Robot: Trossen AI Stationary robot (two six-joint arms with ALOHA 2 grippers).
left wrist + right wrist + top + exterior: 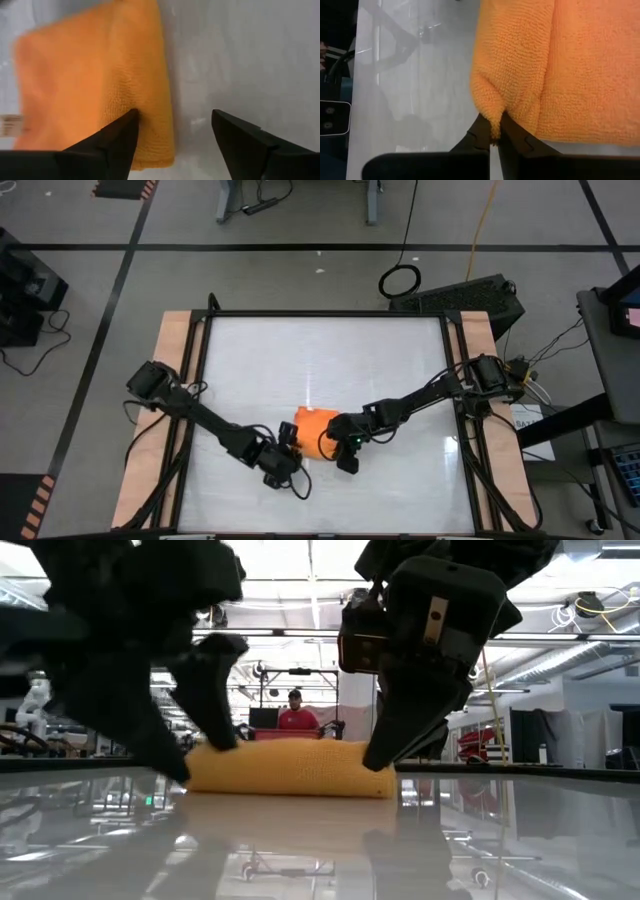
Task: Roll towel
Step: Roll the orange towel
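Grippers meet at a rolled orange towel on the glossy white table.

Largest first — the table, then the towel lying near its middle toward the front edge (a person in red stands far behind). Right gripper pinches a fold at the towel's edge; left gripper stands spread — one finger on the cloth, one beside it.

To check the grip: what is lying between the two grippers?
Only the towel lies between the left gripper and right gripper, seen in the high view.
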